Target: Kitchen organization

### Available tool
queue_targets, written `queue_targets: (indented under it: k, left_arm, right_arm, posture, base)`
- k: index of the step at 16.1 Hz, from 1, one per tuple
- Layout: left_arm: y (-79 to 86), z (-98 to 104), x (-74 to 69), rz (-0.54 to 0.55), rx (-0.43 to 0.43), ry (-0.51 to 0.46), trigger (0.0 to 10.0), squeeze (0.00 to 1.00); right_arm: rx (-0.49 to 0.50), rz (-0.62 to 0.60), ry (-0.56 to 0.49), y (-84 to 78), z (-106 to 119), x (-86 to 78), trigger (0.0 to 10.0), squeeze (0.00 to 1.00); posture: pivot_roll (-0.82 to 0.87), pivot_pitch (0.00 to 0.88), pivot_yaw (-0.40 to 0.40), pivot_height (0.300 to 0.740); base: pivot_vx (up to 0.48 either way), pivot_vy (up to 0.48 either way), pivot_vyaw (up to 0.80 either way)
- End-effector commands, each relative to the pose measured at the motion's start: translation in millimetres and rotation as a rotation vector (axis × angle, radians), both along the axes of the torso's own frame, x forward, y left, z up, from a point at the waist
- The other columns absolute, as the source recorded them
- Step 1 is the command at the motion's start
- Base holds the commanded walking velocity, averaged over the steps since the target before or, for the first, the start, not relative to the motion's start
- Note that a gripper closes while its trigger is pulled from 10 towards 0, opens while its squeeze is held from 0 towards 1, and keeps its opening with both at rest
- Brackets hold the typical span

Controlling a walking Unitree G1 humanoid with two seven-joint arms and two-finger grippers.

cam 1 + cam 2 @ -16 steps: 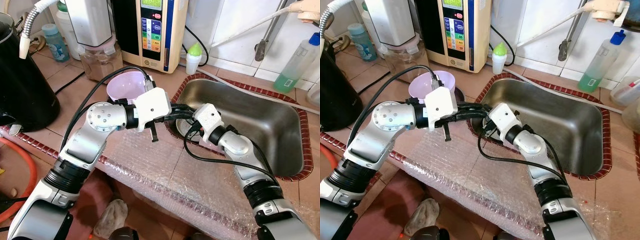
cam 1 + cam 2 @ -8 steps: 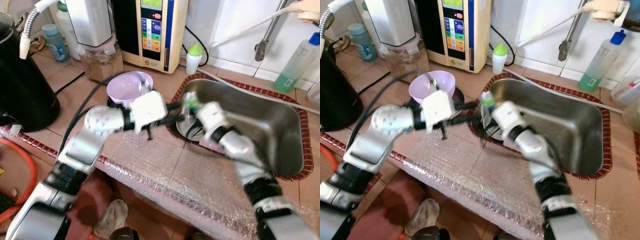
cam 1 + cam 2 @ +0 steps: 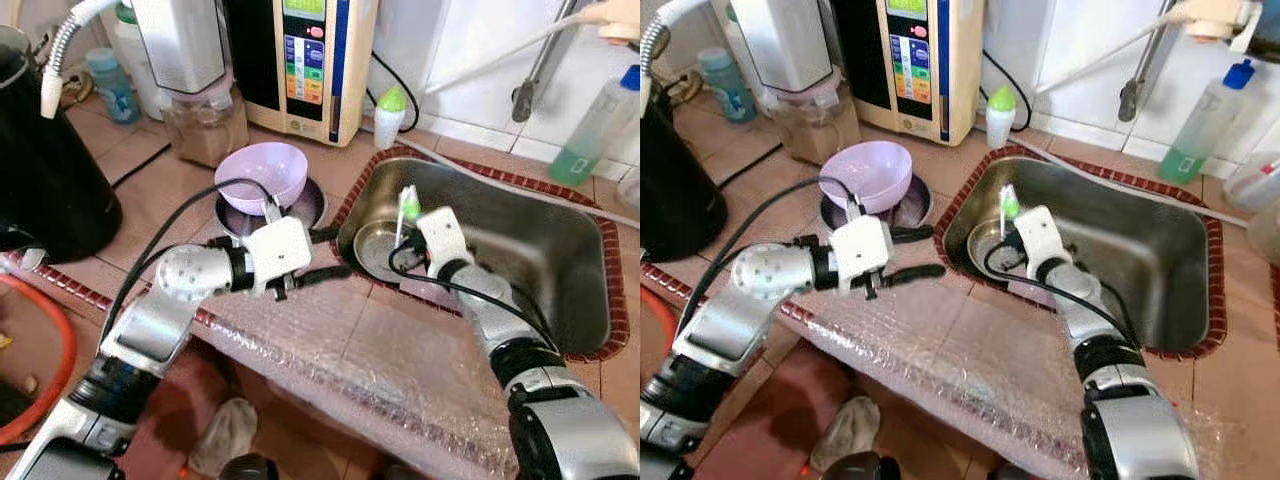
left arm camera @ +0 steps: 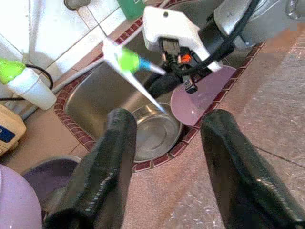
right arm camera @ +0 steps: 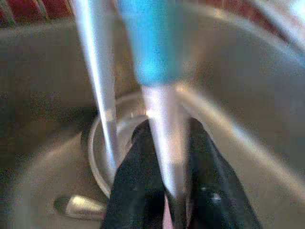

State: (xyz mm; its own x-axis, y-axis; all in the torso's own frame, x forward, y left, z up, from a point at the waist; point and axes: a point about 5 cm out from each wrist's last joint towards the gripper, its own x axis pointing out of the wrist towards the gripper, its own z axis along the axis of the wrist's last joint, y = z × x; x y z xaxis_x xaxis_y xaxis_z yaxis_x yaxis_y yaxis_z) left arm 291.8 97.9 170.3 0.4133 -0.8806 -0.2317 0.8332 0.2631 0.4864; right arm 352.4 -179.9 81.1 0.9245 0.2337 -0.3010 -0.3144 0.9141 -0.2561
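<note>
Two silver arms are reaching over the tiled counter. The right gripper (image 5: 164, 191) is pinching two slim metal utensils with a green and blue grip (image 3: 408, 205), holding them upright over one round steel bowl (image 3: 372, 250) in the stainless sink (image 3: 560, 260). The left gripper (image 4: 169, 157) is hovering by the sink's edge, fingers spread wide and holding nothing. One lilac plastic bowl (image 3: 262, 173) is sitting behind it. The utensil tips are blurred. Writing on the water machine's panel (image 3: 305, 60) is unreadable.

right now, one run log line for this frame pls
right gripper: shut on utensil, over sink | left gripper: open, at counter edge | steel bowl: in sink
</note>
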Motion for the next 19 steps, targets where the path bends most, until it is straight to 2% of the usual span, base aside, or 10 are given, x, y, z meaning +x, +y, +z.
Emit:
queue_targets:
  k: [1, 3, 10, 11, 13, 14, 16, 17, 18, 19]
  left_arm:
    - [0.2, 3.3, -1.5, 0.007, 0.0, -0.018, 10.0, 1.0]
    - [1.2, 1.1, -0.9, 0.038, -0.011, -0.034, 10.0, 1.0]
    - [4.2, -3.9, 0.4, 0.06, -0.003, -0.031, 10.0, 1.0]
    - [5.1, -3.6, 1.9, 0.065, 0.007, -0.043, 10.0, 1.0]
    - [4.2, -2.4, 3.0, 0.074, -0.003, -0.059, 10.0, 1.0]
    - [3.6, -2.2, 3.5, 0.076, -0.005, -0.062, 10.0, 1.0]
    - [3.2, -2.3, 3.9, 0.081, -0.005, -0.067, 10.0, 1.0]
    - [3.3, -2.3, 4.2, 0.082, -0.003, -0.07, 10.0, 1.0]
    - [3.5, -2.2, 4.4, 0.082, -0.003, -0.072, 10.0, 1.0]
    - [3.6, -2.0, 5.0, 0.083, -0.003, -0.075, 10.0, 1.0]
  right_arm:
    - [0.034, -0.04, 0.024, -3.4, 1.5, 3.0, 10.0, 1.0]
    - [0.071, -0.073, 0.093, -4.2, -6.8, 1.3, 10.0, 1.0]
    - [0.178, -0.162, 0.175, -10.9, -16.3, -2.9, 10.0, 1.0]
    - [0.329, -0.186, 0.204, -9.5, -14.9, -2.0, 10.0, 1.0]
    - [0.483, -0.285, 0.124, -15.2, -1.8, 5.6, 10.0, 1.0]
    - [0.612, -0.324, 0.088, -17.3, 6.2, 9.5, 10.0, 1.0]
    - [0.477, -0.289, 0.007, -20.0, 14.9, 11.8, 10.0, 1.0]
    - [0.278, -0.24, -0.072, -21.3, 21.7, 12.6, 10.0, 1.0]
    - [0.395, -0.212, -0.023, -13.8, 19.8, 13.3, 10.0, 1.0]
    - [0.131, -0.147, -0.006, -11.3, 14.7, 11.8, 10.0, 1.0]
  posture:
    - [0.02, 0.014, 0.016, 0.74]
    - [0.02, 0.012, 0.009, 0.74]
    - [0.01, 0.003, 0.013, 0.74]
    - [0.01, 0.001, 0.016, 0.74]
    - [0.0, 0.0, 0.015, 0.74]
    - [0.0, 0.0, 0.015, 0.74]
    - [0.0, 0.0, 0.014, 0.74]
    - [0.0, 0.0, 0.014, 0.74]
    - [0.0, 0.0, 0.014, 0.74]
    - [-0.01, 0.0, 0.016, 0.74]
  base:
    - [0.0, 0.0, 0.0]
    - [0.0, 0.0, 0.0]
    - [0.0, 0.0, 0.0]
    - [0.0, 0.0, 0.0]
    - [0.0, 0.0, 0.0]
    - [0.0, 0.0, 0.0]
    - [0.0, 0.0, 0.0]
    - [0.0, 0.0, 0.0]
    - [0.0, 0.0, 0.0]
    - [0.0, 0.0, 0.0]
